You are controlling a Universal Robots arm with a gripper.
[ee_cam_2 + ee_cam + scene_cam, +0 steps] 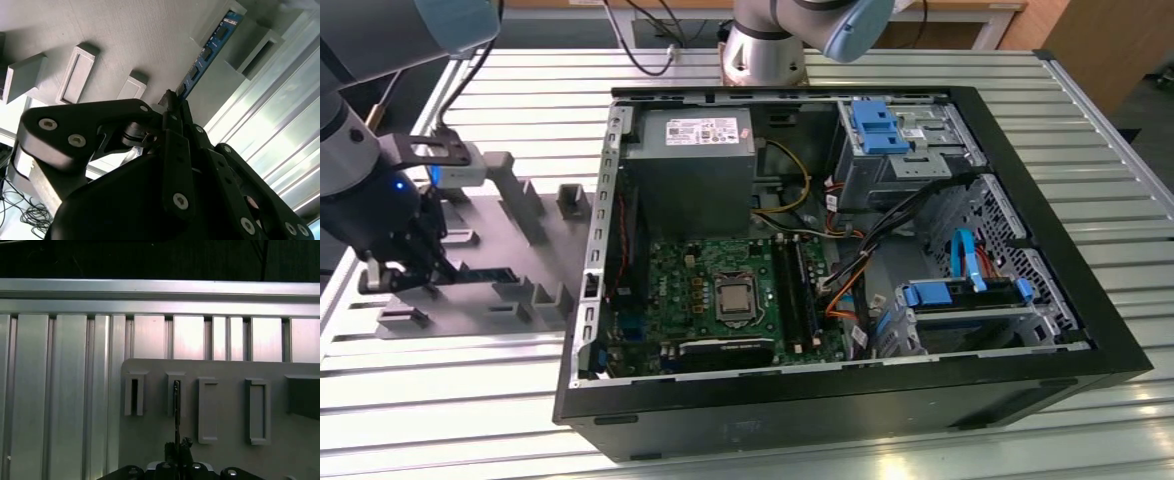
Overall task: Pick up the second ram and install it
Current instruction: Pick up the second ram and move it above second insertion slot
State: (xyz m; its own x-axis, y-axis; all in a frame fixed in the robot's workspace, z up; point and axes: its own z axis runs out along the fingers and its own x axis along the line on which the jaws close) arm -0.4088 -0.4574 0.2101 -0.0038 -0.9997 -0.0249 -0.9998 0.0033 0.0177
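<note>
Pincer (172,101) tight on thin blue ram (205,55)

Open computer case (827,405), grey fixture plate (478,238)

Slatted aluminium table (1107,180), with a grey fixture plate (480,212) right beneath the gripper (172,100) and an open computer case (854,400) well aside.

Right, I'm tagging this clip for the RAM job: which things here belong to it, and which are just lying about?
Job: second ram, gripper with jaws shut on it, grey fixture tray, black memory slots.
Lying about: power supply, blue drive caddy, CPU socket.
</note>
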